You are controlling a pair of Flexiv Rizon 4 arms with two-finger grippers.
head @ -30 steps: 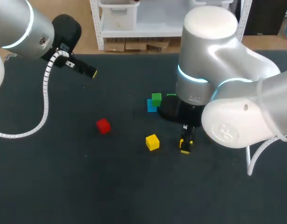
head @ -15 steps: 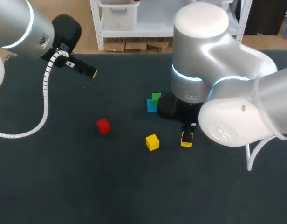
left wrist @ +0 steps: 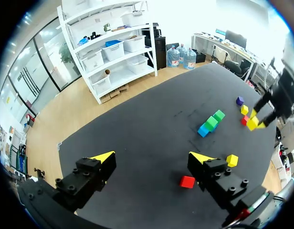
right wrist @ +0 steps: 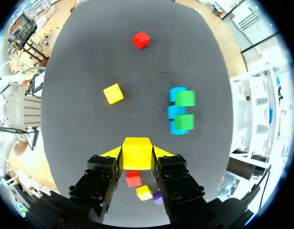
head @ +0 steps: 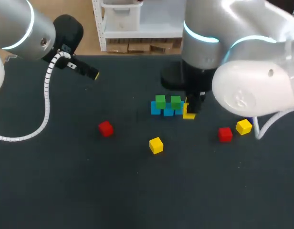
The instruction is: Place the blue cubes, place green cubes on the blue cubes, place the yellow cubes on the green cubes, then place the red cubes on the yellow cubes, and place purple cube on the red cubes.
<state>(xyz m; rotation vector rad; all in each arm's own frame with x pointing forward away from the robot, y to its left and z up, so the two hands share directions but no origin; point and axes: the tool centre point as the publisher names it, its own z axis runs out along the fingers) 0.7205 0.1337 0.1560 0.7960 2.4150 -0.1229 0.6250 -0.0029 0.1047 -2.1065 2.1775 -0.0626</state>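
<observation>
Green cubes (head: 160, 100) atop blue cubes (head: 155, 110)

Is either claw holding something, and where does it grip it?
The right gripper holds a yellow cube by two opposite side faces. The left gripper is open, empty.

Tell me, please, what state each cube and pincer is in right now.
left pincer: open, empty.
right pincer: shut on held yellow cube.
blue cubes: side by side, outer two topped.
green cubes: stacked on the blue cubes.
loose yellow cubes: lying unstacked.
red cubes: lying unstacked.
purple cube: lying unstacked.
</observation>
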